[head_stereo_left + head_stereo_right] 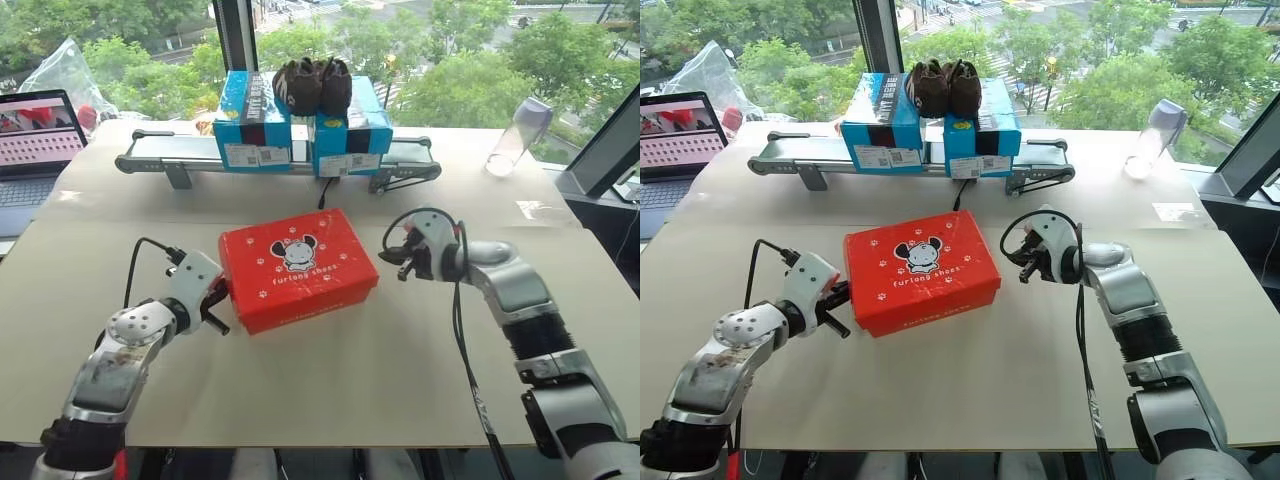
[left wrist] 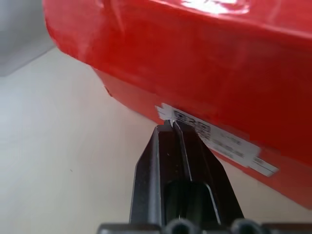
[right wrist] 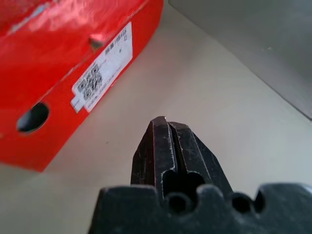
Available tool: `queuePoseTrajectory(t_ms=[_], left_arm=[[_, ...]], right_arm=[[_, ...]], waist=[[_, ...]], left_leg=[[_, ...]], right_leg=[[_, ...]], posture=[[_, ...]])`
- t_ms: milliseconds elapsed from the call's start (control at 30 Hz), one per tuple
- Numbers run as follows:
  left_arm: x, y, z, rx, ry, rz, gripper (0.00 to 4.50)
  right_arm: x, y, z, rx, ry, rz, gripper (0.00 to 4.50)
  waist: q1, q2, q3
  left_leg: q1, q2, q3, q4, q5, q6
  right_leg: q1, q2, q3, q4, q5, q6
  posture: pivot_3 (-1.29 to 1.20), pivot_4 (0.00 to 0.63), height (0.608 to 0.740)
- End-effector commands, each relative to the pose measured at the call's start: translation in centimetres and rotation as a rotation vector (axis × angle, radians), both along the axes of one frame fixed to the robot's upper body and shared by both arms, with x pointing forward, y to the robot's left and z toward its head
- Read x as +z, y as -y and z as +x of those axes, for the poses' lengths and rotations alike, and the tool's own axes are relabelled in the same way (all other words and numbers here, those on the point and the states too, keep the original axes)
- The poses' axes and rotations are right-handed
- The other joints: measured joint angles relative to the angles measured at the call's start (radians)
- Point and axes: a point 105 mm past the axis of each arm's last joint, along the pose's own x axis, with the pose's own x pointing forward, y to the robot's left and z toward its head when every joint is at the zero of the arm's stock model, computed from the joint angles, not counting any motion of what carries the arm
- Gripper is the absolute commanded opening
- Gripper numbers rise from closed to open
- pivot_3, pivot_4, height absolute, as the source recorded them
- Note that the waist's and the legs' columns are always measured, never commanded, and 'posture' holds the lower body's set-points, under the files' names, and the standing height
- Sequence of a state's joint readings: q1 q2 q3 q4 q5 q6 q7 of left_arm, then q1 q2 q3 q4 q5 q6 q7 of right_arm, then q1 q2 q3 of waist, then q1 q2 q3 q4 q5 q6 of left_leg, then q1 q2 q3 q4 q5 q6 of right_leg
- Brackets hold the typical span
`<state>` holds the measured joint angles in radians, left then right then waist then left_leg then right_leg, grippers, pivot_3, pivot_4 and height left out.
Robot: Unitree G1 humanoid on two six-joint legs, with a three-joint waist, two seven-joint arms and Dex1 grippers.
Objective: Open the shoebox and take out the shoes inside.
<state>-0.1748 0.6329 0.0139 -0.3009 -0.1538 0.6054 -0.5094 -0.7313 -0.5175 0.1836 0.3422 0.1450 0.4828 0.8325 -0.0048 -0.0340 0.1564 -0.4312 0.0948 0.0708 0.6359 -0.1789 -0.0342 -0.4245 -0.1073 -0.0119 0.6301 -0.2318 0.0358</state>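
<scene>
Beyond the windows we see green treetops, and before them a pale bench (image 1: 330, 400) carries everything. Near the bench's middle sits the shoebox (image 1: 297, 268), its red lid flat and closed, so we judge the task barely begun. Our left gripper (image 1: 216, 322) sits at the box's left end, fingers pressed together with nothing between them; in the left wrist view the tips nearly touch the white label (image 2: 214, 141) low on that end wall. Our right gripper (image 1: 405, 262) hangs just off the box's right end, likewise clenched and empty, clearly apart from the cardboard. We judge this flanking pose prepares one side to steady the box while the other lifts the lid, though closed fingers cannot yet pinch an edge.

Along the far edge, two blue boxes (image 1: 300, 125) rest on a small conveyor (image 1: 400, 165), with dark brown shoes (image 1: 312, 85) on top. A laptop (image 1: 35, 140) is cut off at the far left corner; a clear bottle (image 1: 518, 135) stands far right.

Whatever shoes are inside stay hidden under the lid. We cannot tell along which edge the lid hinges.
</scene>
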Motion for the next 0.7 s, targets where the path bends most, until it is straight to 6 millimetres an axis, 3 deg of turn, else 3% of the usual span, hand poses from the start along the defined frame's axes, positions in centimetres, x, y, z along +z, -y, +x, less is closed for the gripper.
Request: queuePoseTrajectory(t_ms=[33, 267, 567, 700], left_arm=[[1.4, 0.8, 0.6, -0.017, 0.071, -0.001, 0.05], [1.3, 2.4, -0.5, -0.084, 0.036, -0.049, 0.05], [0.6, 1.5, -6.1, -0.196, -0.144, -0.077, 0.05], [0.4, 1.2, -7.3, -0.200, -0.176, -0.071, 0.05]], right_arm=[[0.1, -1.2, 0.5, 0.041, 0.036, 0.019, 0.10], [-2.1, -3.4, -1.8, 0.163, -0.066, 0.072, 0.10], [-0.6, -5.3, -7.1, 0.296, -0.115, 0.094, 0.10], [-0.3, -5.8, -8.2, 0.315, -0.132, 0.094, 0.10]], waist=[[0.002, 0.000, 0.000], [0.006, 0.000, 0.000], [-0.004, 0.000, 0.000], [-0.007, 0.000, 0.000]], left_leg=[[0.000, 0.000, 0.000, 0.000, 0.000, 0.000], [0.000, 0.000, -0.001, 0.001, 0.000, 0.000], [0.001, 0.000, -0.001, 0.000, 0.000, 0.000], [0.002, 0.000, -0.001, 0.000, 0.000, 0.000]], right_leg=[[0.000, 0.000, 0.000, 0.000, 0.000, 0.000], [0.001, 0.000, 0.000, 0.001, 0.000, 0.000], [0.000, 0.000, 0.000, 0.002, 0.000, 0.000], [0.000, 0.000, 0.000, 0.002, -0.001, -0.001]], posture=[[0.00, 0.150, 0.740], [0.00, 0.150, 0.740], [0.00, 0.150, 0.740], [0.00, 0.150, 0.740]])
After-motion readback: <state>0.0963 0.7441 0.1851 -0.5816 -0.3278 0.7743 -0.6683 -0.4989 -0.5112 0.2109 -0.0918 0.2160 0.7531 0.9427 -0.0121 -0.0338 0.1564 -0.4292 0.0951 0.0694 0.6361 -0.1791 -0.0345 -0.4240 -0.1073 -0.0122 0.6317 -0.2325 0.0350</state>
